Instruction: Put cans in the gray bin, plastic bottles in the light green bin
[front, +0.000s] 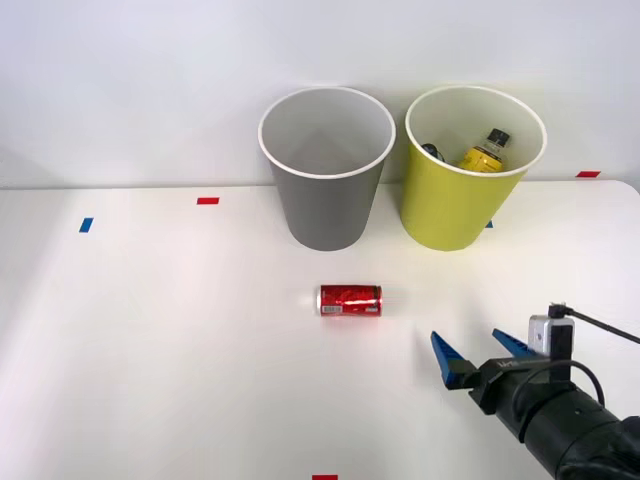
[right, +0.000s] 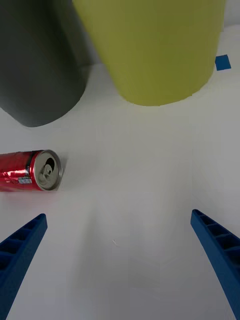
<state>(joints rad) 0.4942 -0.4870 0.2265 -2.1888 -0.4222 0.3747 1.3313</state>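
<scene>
Nearest the front camera, at the lower right of the frame, the black right arm ends in the right gripper (front: 480, 350), its blue ribbed fingers (right: 22, 250) spread wide with nothing between them, just above the bare white table (front: 150, 350). Left of the gripper and a little further up the frame, the small red soda can with silver ends (front: 350, 300) lies on its side. Behind it at upper centre stands the tall round gray bin with a white rim (front: 326, 170), and just beside that on the right the yellow-green bin of the same shape (front: 470, 175), where a small plastic bottle with a yellow label and black cap (front: 487, 151) rests inside.
</scene>
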